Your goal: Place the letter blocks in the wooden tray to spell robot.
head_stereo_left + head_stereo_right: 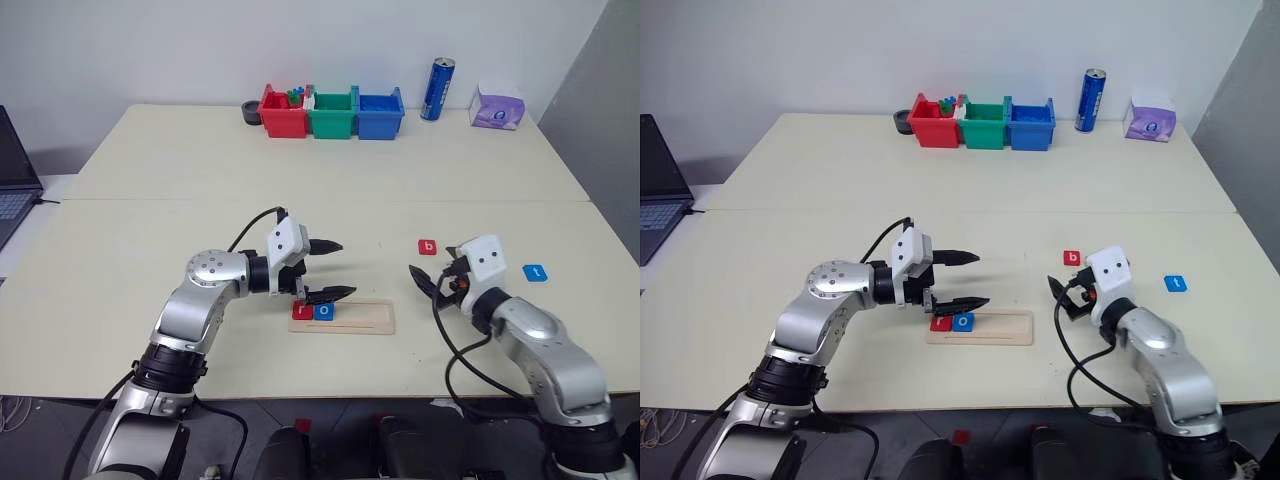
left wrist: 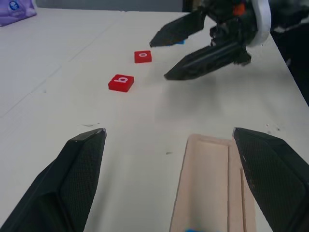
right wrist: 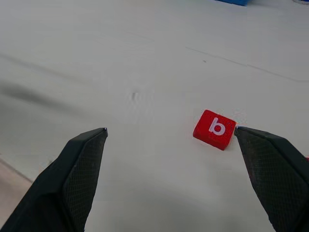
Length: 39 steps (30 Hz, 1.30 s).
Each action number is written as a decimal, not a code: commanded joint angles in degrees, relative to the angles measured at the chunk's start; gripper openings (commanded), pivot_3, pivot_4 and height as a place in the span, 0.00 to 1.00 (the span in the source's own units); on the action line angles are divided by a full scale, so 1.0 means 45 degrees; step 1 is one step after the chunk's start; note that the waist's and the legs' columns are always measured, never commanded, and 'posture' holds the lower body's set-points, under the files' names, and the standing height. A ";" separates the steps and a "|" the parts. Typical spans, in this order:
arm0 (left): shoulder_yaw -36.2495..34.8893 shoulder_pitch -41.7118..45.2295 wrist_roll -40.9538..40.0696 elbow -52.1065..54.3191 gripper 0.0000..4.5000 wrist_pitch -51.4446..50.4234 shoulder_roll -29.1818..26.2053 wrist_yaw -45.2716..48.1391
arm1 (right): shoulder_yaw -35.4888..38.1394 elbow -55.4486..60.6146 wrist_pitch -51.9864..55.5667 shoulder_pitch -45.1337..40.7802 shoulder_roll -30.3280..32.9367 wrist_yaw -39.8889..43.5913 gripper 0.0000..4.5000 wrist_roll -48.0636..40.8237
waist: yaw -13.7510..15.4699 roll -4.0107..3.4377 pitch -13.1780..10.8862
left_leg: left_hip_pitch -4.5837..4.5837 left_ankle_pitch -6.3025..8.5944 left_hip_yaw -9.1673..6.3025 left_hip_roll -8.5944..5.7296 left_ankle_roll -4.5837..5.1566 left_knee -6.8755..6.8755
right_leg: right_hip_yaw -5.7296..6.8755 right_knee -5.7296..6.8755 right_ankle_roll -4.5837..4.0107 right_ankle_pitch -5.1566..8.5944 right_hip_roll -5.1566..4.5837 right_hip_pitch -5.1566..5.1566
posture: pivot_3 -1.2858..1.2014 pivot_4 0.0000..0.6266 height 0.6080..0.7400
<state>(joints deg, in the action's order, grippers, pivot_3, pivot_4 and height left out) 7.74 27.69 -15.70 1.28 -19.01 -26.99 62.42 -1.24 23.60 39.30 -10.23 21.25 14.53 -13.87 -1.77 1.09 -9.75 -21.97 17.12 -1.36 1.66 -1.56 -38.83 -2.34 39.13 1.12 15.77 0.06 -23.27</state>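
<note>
Tabletop point(image 1: 200, 180), head view: wooden tray point(image 1: 365, 317) lies near centre with a red r tile point(image 1: 301, 311) and blue o tile point(image 1: 324, 311) at its left end. Left claw point(image 1: 333, 270) hangs above them, fingers apart, empty. Red b tile point(image 1: 428, 247) and blue t tile point(image 1: 536, 272) lie right of the tray. Right claw point(image 1: 428, 282), spread and empty, sits between tray and t tile.

Left wrist view: red o tile point(image 2: 142, 56) beyond the b tile.

Right wrist view: b tile beside one fingertip point(image 3: 251, 137).

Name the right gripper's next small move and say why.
Probably ease the open right gripper toward the red b block and straddle it. The wooden tray holds only the r block and o block, so b comes next.
</note>
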 commanded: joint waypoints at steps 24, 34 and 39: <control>0.0182 -0.0027 -0.0134 0.0973 0.99 -0.0372 0.0015 -0.1057 | 0.0775 -0.4561 -0.0334 -0.2809 -0.3376 -0.3399 1.00 0.1750 | 0.0001 -0.0003 0.0001 | -0.0004 0.0000 0.0004 -0.0004 0.0000 0.0005 | 0.0003 -0.0008 -0.0001 -0.0001 -0.0009 -0.0001 | 0.52 0.24 1.00; 0.0172 -0.0028 -0.0203 0.1140 0.99 -0.0548 -0.0034 -0.1075 | 0.0997 -0.5149 -0.0723 -0.2761 -0.3306 -0.3799 1.00 0.2095 | 0.0006 -0.0004 0.0002 | -0.0005 0.0000 0.0006 -0.0006 0.0000 0.0005 | 0.0002 -0.0008 -0.0001 -0.0001 -0.0016 0.0000 | 0.52 0.24 1.00; 0.0175 0.0136 -0.0186 0.1098 0.99 -0.0614 0.0035 -0.1097 | 0.1145 -0.5678 -0.0971 -0.2939 -0.3454 -0.3947 1.00 0.2059 | 0.0004 -0.0005 0.0003 | -0.0003 0.0000 0.0006 -0.0007 0.0000 0.0005 | 0.0002 -0.0005 -0.0001 -0.0001 -0.0016 0.0000 | 0.52 0.24 1.00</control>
<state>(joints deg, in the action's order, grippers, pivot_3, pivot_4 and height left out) 8.66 27.61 -15.74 4.17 -22.04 -26.81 57.95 2.63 -1.21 35.49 -22.93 5.73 -2.20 -5.29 -1.75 1.07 -9.74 -21.98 17.12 -1.33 1.64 -1.56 -38.81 -2.33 39.11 1.12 15.77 -0.01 -23.27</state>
